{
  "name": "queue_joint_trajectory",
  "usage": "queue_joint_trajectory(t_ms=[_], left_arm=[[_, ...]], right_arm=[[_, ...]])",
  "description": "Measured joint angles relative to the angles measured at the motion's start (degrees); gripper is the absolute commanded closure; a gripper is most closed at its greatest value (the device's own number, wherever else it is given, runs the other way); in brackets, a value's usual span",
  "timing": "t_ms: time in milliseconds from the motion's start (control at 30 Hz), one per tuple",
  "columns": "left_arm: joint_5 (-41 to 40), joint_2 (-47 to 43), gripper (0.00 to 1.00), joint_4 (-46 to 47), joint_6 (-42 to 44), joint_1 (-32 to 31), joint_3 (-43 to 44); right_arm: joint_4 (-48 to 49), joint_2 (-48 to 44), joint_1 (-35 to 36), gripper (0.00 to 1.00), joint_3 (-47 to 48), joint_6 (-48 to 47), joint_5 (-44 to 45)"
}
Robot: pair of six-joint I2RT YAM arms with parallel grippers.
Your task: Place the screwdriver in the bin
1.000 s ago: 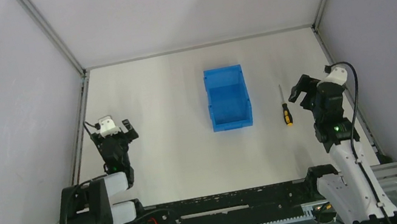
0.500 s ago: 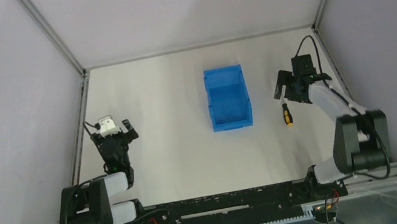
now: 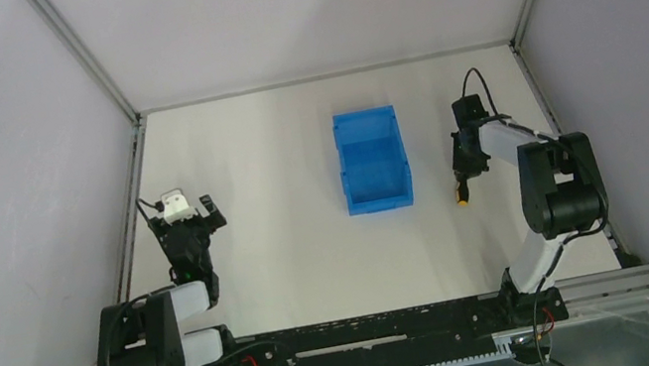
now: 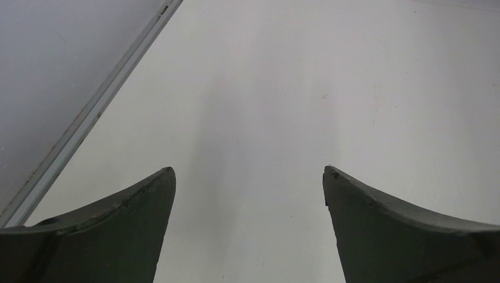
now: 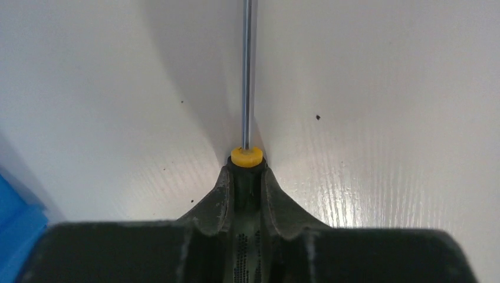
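The screwdriver (image 5: 247, 76) points its thin grey shaft away from me in the right wrist view, a yellow collar where shaft meets black handle. My right gripper (image 5: 246, 177) is shut on that handle, a finger (image 5: 219, 200) pressed to each side. From above, the right gripper (image 3: 462, 167) is low over the table, right of the blue bin (image 3: 379, 195), and the screwdriver's orange end (image 3: 462, 200) sticks out toward me. The bin stands upright and open-topped at mid-table. My left gripper (image 3: 190, 217) rests far left, open, with only bare table between its fingers (image 4: 147, 206).
A corner of the bin (image 5: 15, 233) shows at the lower left of the right wrist view. A metal rail (image 3: 133, 192) lines the table's left edge beside the left gripper, and another rail (image 3: 537, 95) runs close behind the right arm.
The right arm swung forward from the table's right edge and came down over the screwdriver. Its jaws went from wide open to shut on the handle. The left arm stayed still.
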Motion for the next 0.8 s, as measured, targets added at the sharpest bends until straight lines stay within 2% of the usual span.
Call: queue_joint_trajectory(t_ms=[200, 400, 567, 800], left_arm=[[0.0, 0.0, 0.0, 0.0, 0.0, -0.02, 0.0], [0.0, 0.0, 0.0, 0.0, 0.0, 0.0, 0.0], [0.0, 0.0, 0.0, 0.0, 0.0, 0.0, 0.0], [0.0, 0.0, 0.0, 0.02, 0.0, 0.0, 0.0]], right_arm=[[-1.27, -1.81, 0.02, 0.99, 0.0, -0.13, 0.61], [-6.75, -8.79, 0.04, 0.99, 4.35, -0.39, 1.03], [-9.88, -14.64, 1.05, 0.99, 10.47, 0.31, -2.93], [-14.01, -18.56, 10.43, 0.99, 17.77, 3.48, -7.89]])
